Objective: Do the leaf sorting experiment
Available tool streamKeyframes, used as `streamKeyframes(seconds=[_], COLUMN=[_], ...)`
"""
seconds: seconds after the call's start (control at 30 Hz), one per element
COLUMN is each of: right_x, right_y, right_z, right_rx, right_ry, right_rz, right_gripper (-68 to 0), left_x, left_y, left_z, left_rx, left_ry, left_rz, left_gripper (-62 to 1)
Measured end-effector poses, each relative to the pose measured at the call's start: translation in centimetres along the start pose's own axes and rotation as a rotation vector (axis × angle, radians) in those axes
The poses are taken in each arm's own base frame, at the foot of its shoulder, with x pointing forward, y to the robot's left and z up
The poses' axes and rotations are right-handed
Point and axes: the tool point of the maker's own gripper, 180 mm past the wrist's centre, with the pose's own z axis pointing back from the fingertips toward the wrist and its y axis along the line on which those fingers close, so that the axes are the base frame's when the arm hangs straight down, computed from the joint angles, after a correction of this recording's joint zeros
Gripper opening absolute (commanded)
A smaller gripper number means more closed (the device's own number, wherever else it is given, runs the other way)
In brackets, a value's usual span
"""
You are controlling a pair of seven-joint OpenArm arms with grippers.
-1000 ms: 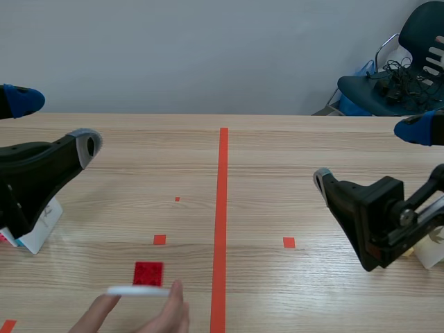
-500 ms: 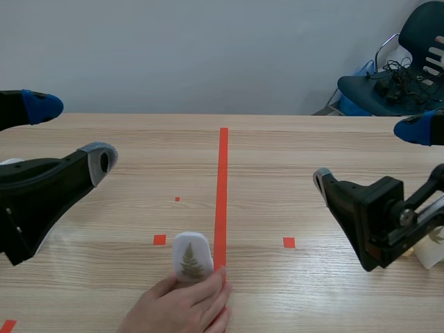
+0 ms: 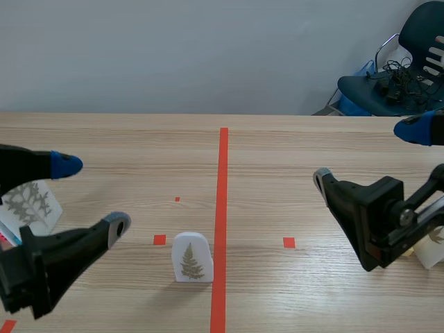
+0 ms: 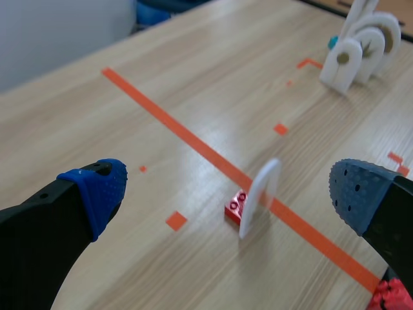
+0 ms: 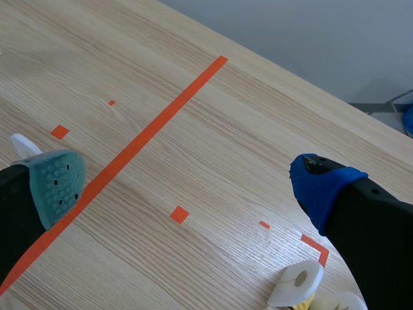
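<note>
Light wooden counter [image 3: 298,149] before a grey wall [image 3: 173,55], a dark chair [image 3: 409,76] past its far right corner. The white leaf card [image 3: 191,258] stands upright near the near edge, just left of the tape line [image 3: 223,180]; left claw [image 3: 91,195] and right claw [image 3: 365,154] both gape wide

The leaf card [image 3: 191,258] stands on the table [image 3: 312,152] just left of the tape line [image 3: 222,187].

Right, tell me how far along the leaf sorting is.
Done: a fern card stands beside the centre tape line, awaiting sorting. In hand: nothing; the left gripper and right gripper are both open and apart from it. Left: gripping that card and moving it, probably to one side, where another leaf card stands.
</note>
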Motion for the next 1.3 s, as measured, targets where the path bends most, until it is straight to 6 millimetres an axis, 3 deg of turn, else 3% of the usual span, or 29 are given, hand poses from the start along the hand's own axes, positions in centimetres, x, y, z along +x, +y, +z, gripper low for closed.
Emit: streamKeyframes(seconds=[0.27,0.43,0.67,0.87,1.1,1.3], right_x=[0.0,0.0,0.0,0.0,0.0,0.0], right_y=[0.0,0.0,0.0,0.0,0.0,0.0], right_z=[0.0,0.0,0.0,0.0,0.0,0.0], right_rx=[0.000,0.000,0.000,0.000,0.000,0.000], right_ry=[0.000,0.000,0.000,0.000,0.000,0.000], right_rz=[0.000,0.000,0.000,0.000,0.000,0.000], right_gripper=[0.4,0.4,0.4,0.4,0.4,0.4], left_x=[-7.9,-11.3,-12.7,-11.8,-11.9,-11.9], left_y=[0.2,0.0,-2.3,-3.5,-3.4,-3.4], left_z=[-2.7,-4.3,-8.1,-10.7,-10.6,-10.6], left_rx=[-0.057,-0.098,-0.154,-0.155,-0.157,-0.157], left_ry=[0.115,0.148,0.132,0.077,0.084,0.083], left_rz=[0.026,0.036,0.083,0.091,0.085,0.085], left_gripper=[1.4,1.4,1.4,1.4,-29.2,-48.3])
